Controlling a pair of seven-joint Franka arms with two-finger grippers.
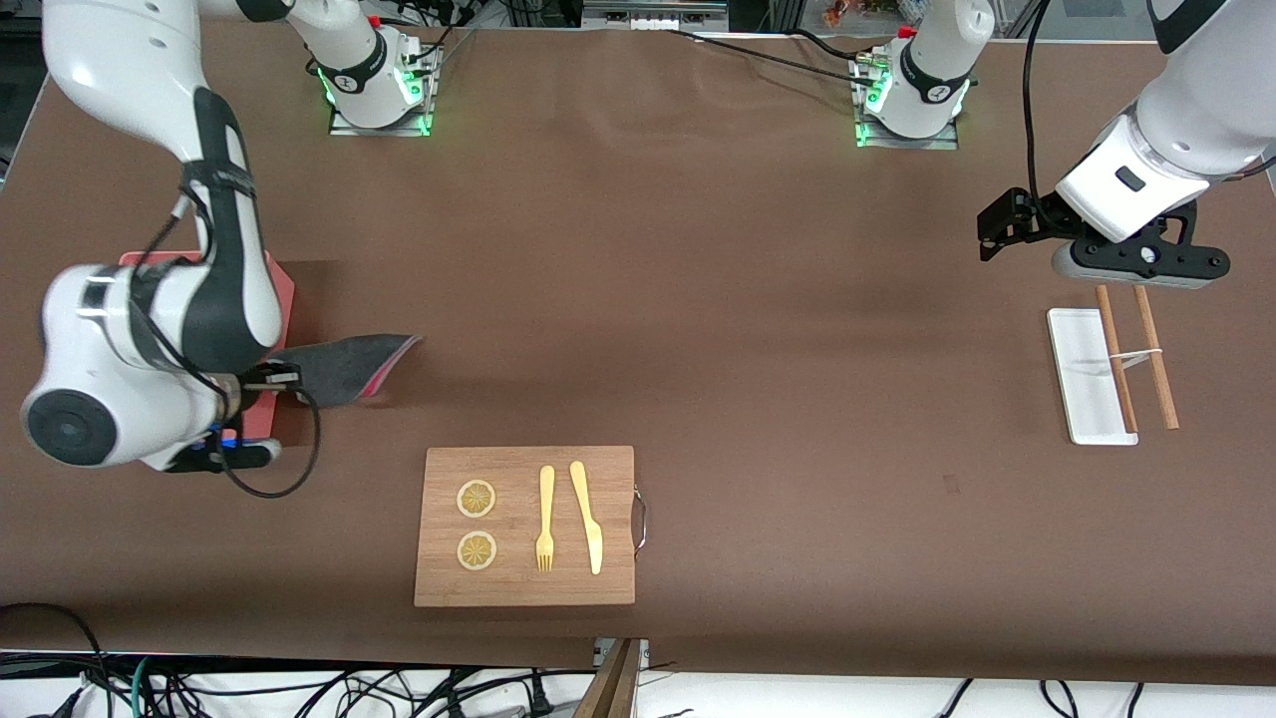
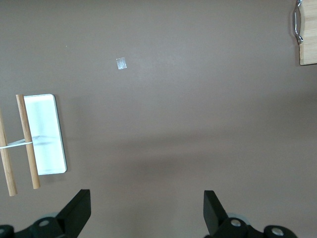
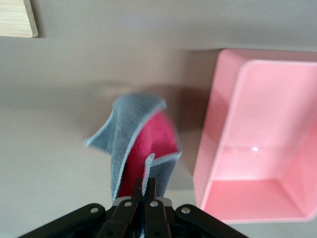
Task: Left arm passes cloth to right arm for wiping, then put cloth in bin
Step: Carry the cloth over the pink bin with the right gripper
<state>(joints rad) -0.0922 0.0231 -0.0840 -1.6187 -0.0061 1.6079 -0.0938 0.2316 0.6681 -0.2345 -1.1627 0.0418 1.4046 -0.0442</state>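
Right claw (image 3: 143,198): clenched on cloth (image 3: 141,144), hanging just beside bin (image 3: 257,144), over tabletop. Left claw (image 2: 147,210): released, waiting above bare tabletop.

Cloth (image 1: 344,367) beside bin (image 1: 282,289); board (image 1: 525,526) nearer camera.

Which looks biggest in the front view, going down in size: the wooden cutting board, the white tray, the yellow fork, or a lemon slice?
1. Cutting board, clearly largest.
2. White tray.
3. Yellow fork.
4. Lemon slice, smallest; the two slices look alike.
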